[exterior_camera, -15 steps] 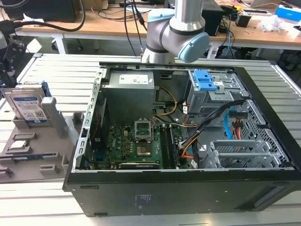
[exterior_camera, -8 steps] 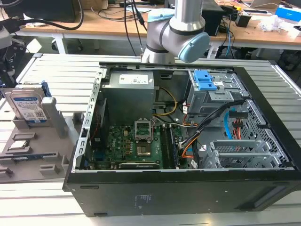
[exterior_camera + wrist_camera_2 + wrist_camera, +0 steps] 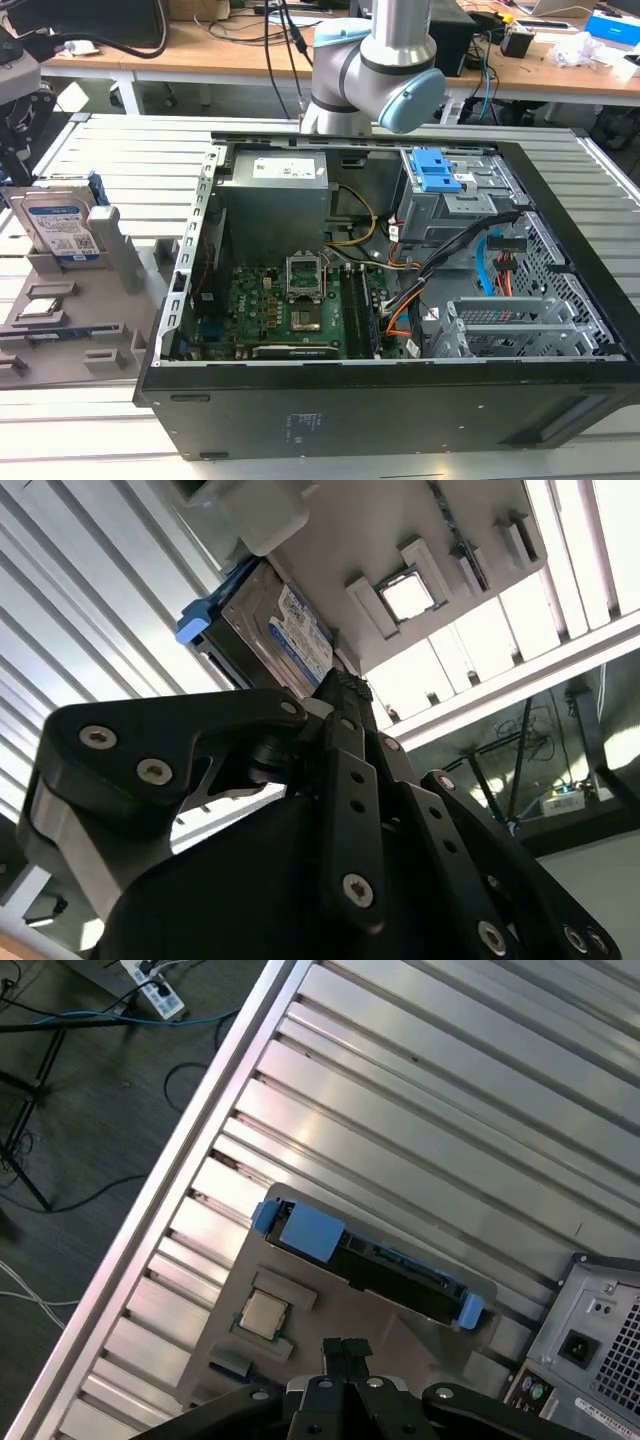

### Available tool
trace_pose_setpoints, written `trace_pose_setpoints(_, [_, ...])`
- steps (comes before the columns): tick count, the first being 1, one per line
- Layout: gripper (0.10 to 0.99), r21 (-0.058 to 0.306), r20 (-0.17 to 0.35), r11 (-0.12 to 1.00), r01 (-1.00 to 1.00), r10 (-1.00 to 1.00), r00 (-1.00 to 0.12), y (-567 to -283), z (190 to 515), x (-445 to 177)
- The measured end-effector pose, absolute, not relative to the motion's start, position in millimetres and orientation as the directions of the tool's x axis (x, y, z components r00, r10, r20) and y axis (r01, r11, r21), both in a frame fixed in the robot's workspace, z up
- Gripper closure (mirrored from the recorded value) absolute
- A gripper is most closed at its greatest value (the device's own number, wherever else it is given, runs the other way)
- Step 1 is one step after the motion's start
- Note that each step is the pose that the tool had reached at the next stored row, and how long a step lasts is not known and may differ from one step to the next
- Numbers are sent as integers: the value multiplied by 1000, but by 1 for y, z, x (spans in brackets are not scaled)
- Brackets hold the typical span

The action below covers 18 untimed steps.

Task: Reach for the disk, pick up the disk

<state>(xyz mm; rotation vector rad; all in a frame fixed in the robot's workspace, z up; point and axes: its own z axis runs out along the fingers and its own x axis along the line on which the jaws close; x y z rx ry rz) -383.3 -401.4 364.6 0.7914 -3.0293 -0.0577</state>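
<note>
**Item 1: gripper** (image 3: 346, 1346). Black linkage type. The fingers (image 3: 334, 1356) are drawn together at the tips with nothing between them. It touches nothing and hangs over the disk's upper edge, apart from it.

**Item 2: disk** (image 3: 55, 225). Flat silver drive standing upright on its edge in a slot of the grey fixture plate (image 3: 135, 320). In the exterior view it sits at nine o'clock from the computer case (image 3: 400, 420), well apart from it. A black side frame with bright blue pieces runs along its upper edge. The face carries a blue-and-white label (image 3: 300, 635) with barcode blocks; its print cannot be told.

**Item 3: processor chip** (image 3: 262, 1312). Lies flat in a recess of the same plate, near the disk.

**Item 4: computer case**. Side open, green motherboard (image 3: 290, 310) exposed. A grey power-supply box (image 3: 275, 200) with a white sticker (image 3: 285, 168) sits at twelve o'clock from the board. A blue plastic clip (image 3: 435, 170) sits at two o'clock.

**Item 5: robot arm** (image 3: 380, 70). At twelve o'clock from the case.
</note>
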Motion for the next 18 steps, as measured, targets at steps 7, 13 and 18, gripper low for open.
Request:
trace_pose_setpoints(7, [980,38,0,806,-591,-592,-806,-401,365,-383])
trace_pose_setpoints(13, [980,38,0,758,-651,-652,-759,-401,365,-383])
trace_pose_setpoints(18, [980,38,1,697,-716,-717,-697,-401,365,-383])
